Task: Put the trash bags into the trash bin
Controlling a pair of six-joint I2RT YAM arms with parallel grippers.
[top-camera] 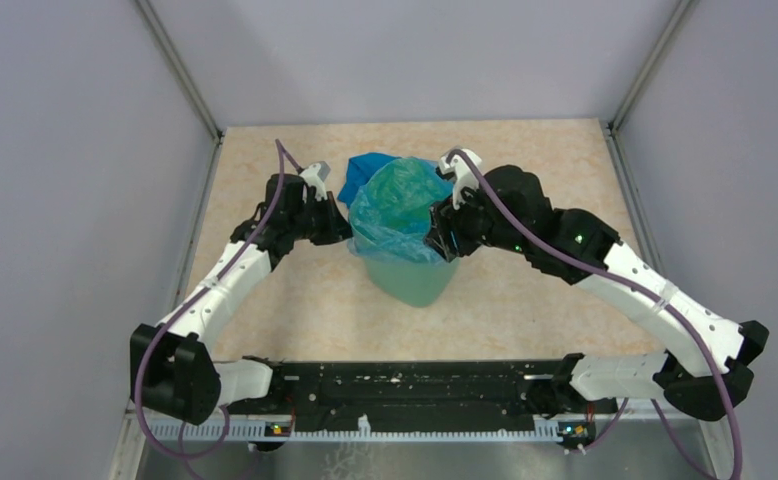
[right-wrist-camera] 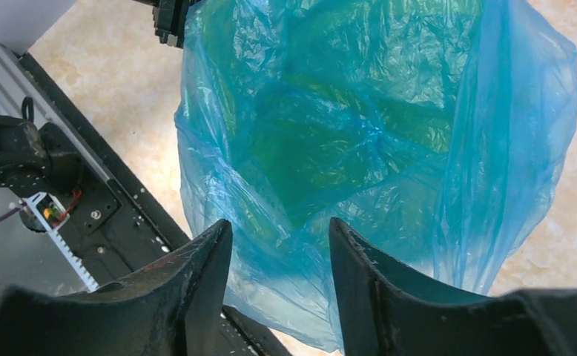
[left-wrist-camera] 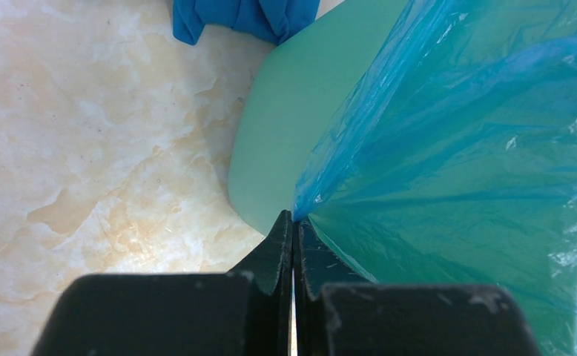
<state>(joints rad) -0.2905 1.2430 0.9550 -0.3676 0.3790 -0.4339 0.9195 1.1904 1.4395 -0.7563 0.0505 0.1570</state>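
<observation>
The trash bag point(top-camera: 400, 205) sits in the mouth of the trash bin point(top-camera: 415, 285). Its thin blue film is spread over the rim and hangs down the outside on the near and left sides. The bin stands upright in the middle of the tabletop point(top-camera: 295, 310).

My left gripper point(left-wrist-camera: 294, 222) is pinched fully closed on the edge of the bag at the bin's left wall, with the film stretched taut from its tips. My right gripper point(right-wrist-camera: 279, 222) is at the bin's right rim with its jaws apart. The crinkled film shows between them, and I cannot tell whether either finger touches it.

Just behind the bin, a dark-blue folded bundle point(top-camera: 370, 170) lies on the tabletop beside the far rim. Grey walls point(top-camera: 85, 150) close in the sides and back, and the black rail point(top-camera: 415, 385) runs along the near edge.
</observation>
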